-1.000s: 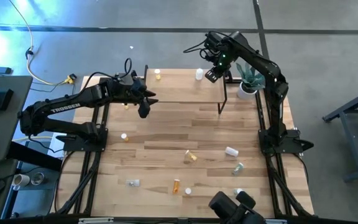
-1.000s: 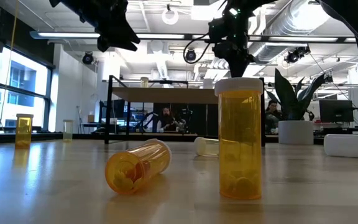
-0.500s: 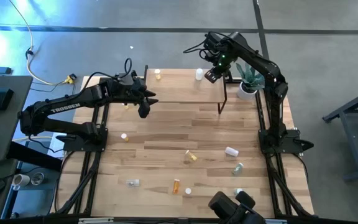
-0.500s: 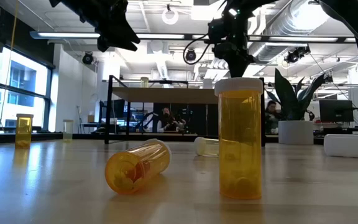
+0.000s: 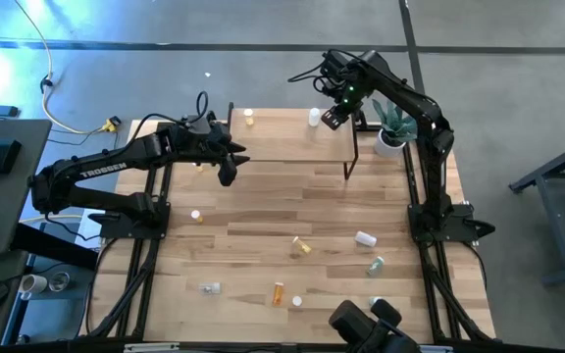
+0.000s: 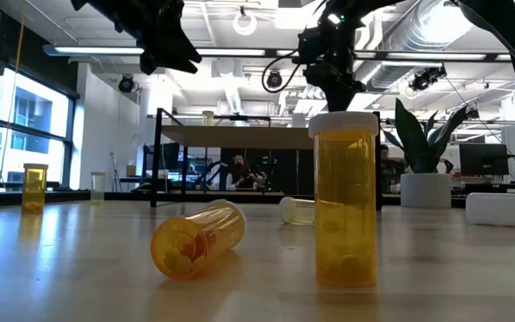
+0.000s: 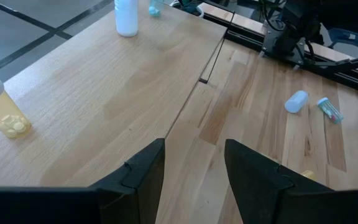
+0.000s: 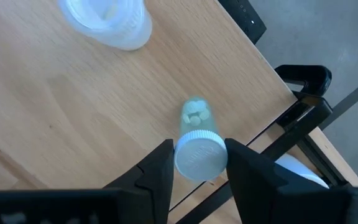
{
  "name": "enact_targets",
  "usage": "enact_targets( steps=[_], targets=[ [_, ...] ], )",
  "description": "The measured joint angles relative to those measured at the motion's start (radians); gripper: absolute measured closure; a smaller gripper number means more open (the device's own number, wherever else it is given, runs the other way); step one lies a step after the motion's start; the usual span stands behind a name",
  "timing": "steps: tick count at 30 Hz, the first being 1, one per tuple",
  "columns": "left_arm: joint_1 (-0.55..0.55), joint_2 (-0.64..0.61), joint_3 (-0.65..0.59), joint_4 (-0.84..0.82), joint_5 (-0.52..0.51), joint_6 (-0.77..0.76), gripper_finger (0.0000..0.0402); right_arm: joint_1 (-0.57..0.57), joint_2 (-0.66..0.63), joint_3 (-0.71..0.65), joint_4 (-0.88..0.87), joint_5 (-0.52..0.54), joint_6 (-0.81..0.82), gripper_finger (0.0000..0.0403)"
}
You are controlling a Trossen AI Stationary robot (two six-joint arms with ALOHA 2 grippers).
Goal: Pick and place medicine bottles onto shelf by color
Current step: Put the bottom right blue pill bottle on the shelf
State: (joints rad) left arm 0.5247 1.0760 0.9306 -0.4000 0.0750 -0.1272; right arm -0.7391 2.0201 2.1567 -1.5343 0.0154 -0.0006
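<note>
The shelf (image 5: 282,137) stands at the table's far side. On it stand a yellow bottle (image 5: 249,118), a white bottle (image 5: 314,118) and, at its far right corner, a clear greenish bottle with a white cap (image 8: 197,146), upright on its base. My right gripper (image 8: 197,152) points straight down over that bottle, open. Its fingers stand close on either side of the cap. From the high view this bottle is hidden under the gripper (image 5: 333,118). My left gripper (image 7: 194,152) hangs open and holds nothing over the shelf's near left part (image 5: 229,172).
Several loose bottles lie or stand on the near half of the table, among them an orange one upright (image 6: 342,197), an orange one on its side (image 6: 198,239) and a white one (image 5: 365,238). A potted plant (image 5: 392,126) stands right of the shelf.
</note>
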Motion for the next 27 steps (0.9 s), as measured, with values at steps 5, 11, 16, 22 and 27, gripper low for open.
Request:
enact_targets(
  steps=[5,11,16,22,27],
  targets=[
    [0.000,0.000,0.000,0.000,0.000,0.000,0.0243,0.000,0.000,0.000,0.002,0.000,-0.009,0.0272],
    [0.000,0.000,0.000,0.000,0.000,0.000,0.0243,0.000,0.000,0.000,0.003,0.011,-0.034,0.0271],
    [0.000,0.000,0.000,0.000,0.000,0.000,0.0243,0.000,-0.001,0.000,0.006,0.011,-0.030,0.0257],
    [0.000,0.000,0.000,0.000,0.000,0.000,0.0243,0.000,-0.002,0.000,0.006,0.001,-0.026,0.0253],
    [0.000,0.000,0.000,0.000,0.000,0.000,0.0243,0.000,-0.002,0.001,0.014,0.019,-0.027,0.0253]
  ],
)
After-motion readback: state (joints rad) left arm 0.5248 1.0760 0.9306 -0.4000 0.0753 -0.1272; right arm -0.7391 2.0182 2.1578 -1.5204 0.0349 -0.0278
